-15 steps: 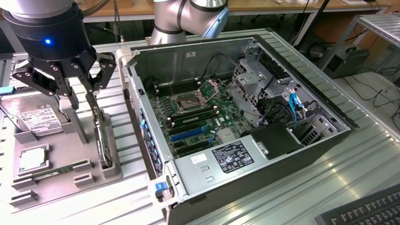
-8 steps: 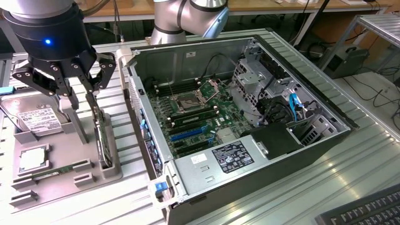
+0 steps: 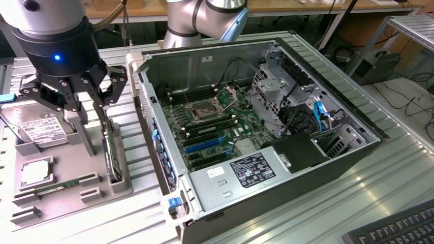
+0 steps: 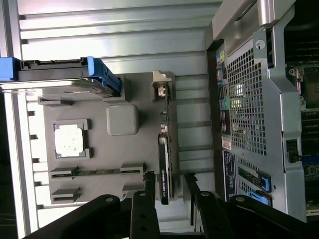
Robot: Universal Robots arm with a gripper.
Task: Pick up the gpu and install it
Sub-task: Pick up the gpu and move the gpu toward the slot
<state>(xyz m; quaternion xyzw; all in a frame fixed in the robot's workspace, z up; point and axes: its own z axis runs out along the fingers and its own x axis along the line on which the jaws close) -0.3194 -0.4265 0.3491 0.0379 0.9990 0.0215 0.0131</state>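
My gripper [image 4: 168, 177] hangs over the grey tray [image 3: 71, 165], which lies on the slatted metal table [image 3: 379, 168] just beside the open computer case [image 3: 196, 66], on the exterior view's left. My jaws are part open and hold nothing.

The gpu [image 4: 163, 159] stands on its long edge in a slot along the side of the tray nearest the case. It is a thin black card, and its silver bracket [image 4: 160, 89] is at the end farthest from my fingers. In the wrist view my two fingertips [image 4: 148, 175] sit one on each side of the card's near end. There is a gap on both sides, but the card is still below my jaws. In the exterior view my fingers are well above the tray, just over the card.

The other parts share the tray. The hard drive [image 3: 40, 129] with its white label rests at the far end. The square cpu [image 3: 35, 174] sits in its own recess, and the narrow memory stick [image 3: 61, 184] lies in a long slot near the front. All three are well apart from my fingers.

The case lies on its side with its panel off, and the green motherboard [image 3: 217, 122] faces up. Its blue slot [image 3: 203, 145] is uncovered. A keyboard [image 3: 400, 229] pokes in at the exterior view's lower right corner.
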